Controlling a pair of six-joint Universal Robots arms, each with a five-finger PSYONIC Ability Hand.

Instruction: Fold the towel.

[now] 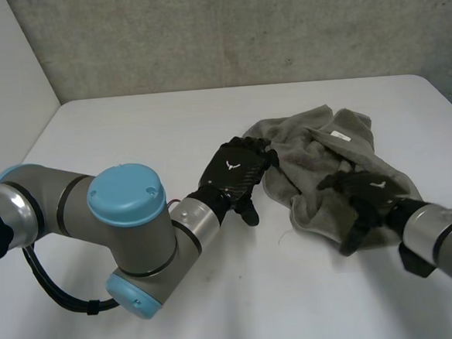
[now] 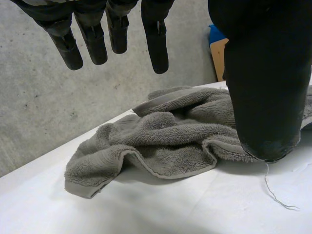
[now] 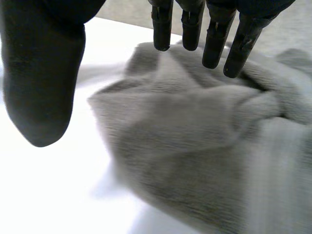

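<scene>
Near the centre of the head view, the left robot hand is hovering at the left edge of the towel. Its fingers are hanging straight, spread away from the thumb and gripping nothing. Toward the lower right of the frame, the right robot hand is hanging over the towel's right side. It is also released, with straight fingers pointing down at the cloth and nothing pinched. The towel is lying crumpled in a loose heap on the white table, right of the middle. It is looking thick, soft and limp, so it is likely going to sag and bunch when lifted. The hemmed edge and its corners are probably offering the surest hold, one for each robot hand.
</scene>
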